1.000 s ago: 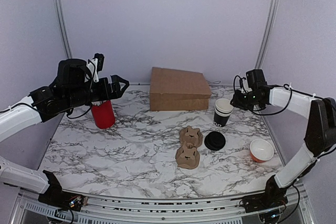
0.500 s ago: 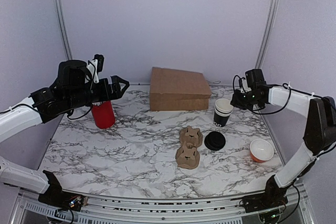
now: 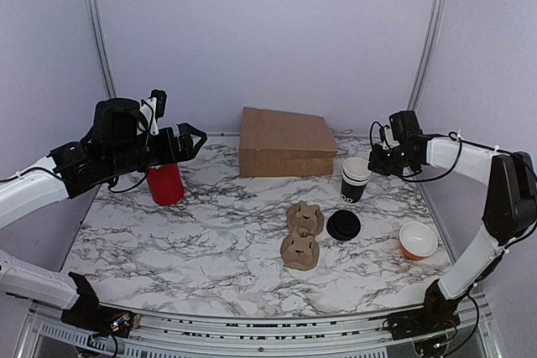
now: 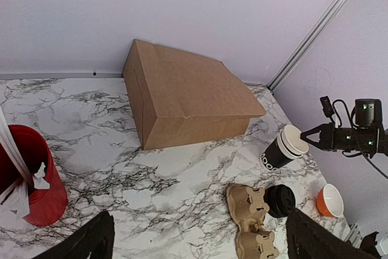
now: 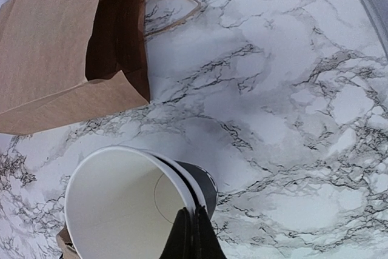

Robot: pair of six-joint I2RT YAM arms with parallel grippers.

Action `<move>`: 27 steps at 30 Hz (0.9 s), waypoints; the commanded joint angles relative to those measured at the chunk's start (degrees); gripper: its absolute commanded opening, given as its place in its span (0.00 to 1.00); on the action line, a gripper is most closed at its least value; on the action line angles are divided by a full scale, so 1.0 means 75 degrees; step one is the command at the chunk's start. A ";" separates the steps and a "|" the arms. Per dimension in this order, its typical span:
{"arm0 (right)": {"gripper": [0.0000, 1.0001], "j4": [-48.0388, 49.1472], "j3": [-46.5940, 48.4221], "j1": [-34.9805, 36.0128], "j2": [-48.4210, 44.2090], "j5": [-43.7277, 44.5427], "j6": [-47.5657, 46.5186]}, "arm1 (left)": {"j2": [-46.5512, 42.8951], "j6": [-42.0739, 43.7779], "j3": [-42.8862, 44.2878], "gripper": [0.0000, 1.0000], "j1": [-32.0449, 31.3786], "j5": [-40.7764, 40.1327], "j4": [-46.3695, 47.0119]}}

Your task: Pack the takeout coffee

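No lidded black coffee cup is in view. An open black paper cup (image 3: 356, 179) with a white rim and white inside stands right of centre; a second rim shows nested in it in the right wrist view (image 5: 121, 204). My right gripper (image 3: 377, 161) is shut on that cup's right rim, its fingertips (image 5: 194, 235) pinched on the edge. A loose black lid (image 3: 343, 225) lies in front of the cup. My left gripper (image 3: 191, 138) is open and empty, held high at the left; its fingers (image 4: 91, 244) frame the left wrist view.
A brown paper bag (image 3: 285, 142) lies on its side at the back, mouth toward the right (image 5: 115, 47). A brown pulp cup carrier (image 3: 302, 235) sits mid-table. A red cup (image 3: 164, 182) stands at the left. An orange bowl (image 3: 417, 240) sits at the right front.
My right gripper has edged slightly left at the cup's rim. The cup and the left arm have barely moved.
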 commanded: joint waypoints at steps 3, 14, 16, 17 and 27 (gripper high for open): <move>0.00 -0.0230 0.0542 0.0149 -0.0068 0.0209 -0.0037 | -0.0061 -0.0070 -0.0056 0.99 0.0052 0.0017 0.0289; 0.00 -0.0165 0.0586 0.0152 -0.0206 -0.0053 0.0056 | 0.0035 -0.0076 -0.0044 0.99 0.0040 0.0039 0.0303; 0.00 -0.0060 0.0561 0.0152 -0.0228 -0.0183 0.0077 | 0.0043 -0.0077 -0.0055 0.99 0.0042 0.0030 0.0303; 0.00 -0.0029 0.0561 0.0152 -0.0235 -0.0213 0.0095 | 0.0048 -0.0067 -0.0056 0.99 0.0043 0.0028 0.0301; 0.02 0.0048 0.0493 0.0152 -0.0081 -0.0312 0.0105 | 0.0093 -0.0089 -0.0079 0.99 0.0043 0.0046 0.0303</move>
